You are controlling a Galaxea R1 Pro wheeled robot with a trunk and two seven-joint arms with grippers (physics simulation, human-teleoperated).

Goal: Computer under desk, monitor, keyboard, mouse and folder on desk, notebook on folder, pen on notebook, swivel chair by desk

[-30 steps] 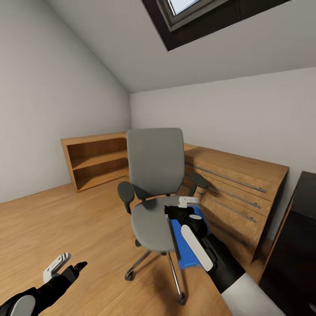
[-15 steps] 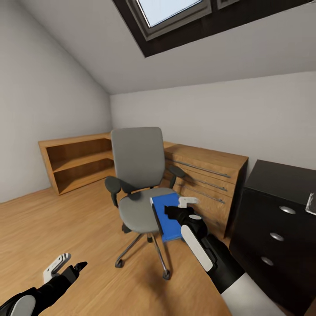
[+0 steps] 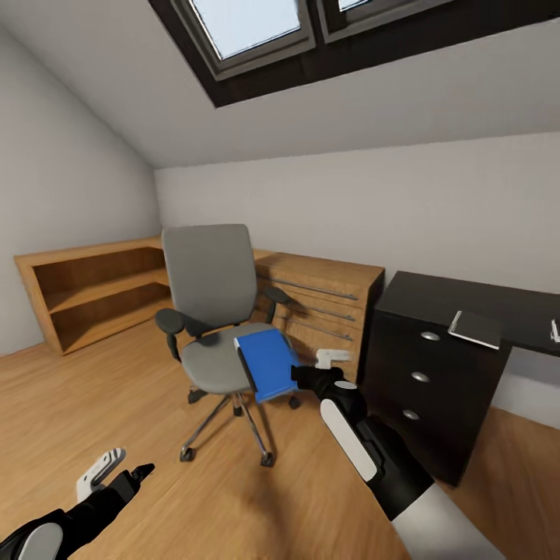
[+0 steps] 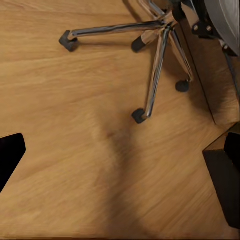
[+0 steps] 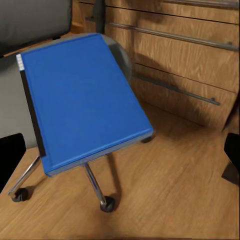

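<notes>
Blue folder (image 3: 267,364) on the swivel chair (image 3: 211,311) seat, overhanging its edge in front of right gripper (image 3: 315,372); not held, that gripper open and empty. Long axis near-to-far, black spine on left. Worktop (image 3: 467,307) well to the right, carrying a notebook (image 3: 475,328); left gripper (image 3: 117,470) low, part open, empty.

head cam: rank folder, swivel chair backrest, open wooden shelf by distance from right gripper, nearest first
1. folder: just ahead of the right gripper, toward the robot's left, over the seat's edge.
2. swivel chair backrest: behind the folder, further left.
3. open wooden shelf: against the far left wall, beyond the chair.
</notes>
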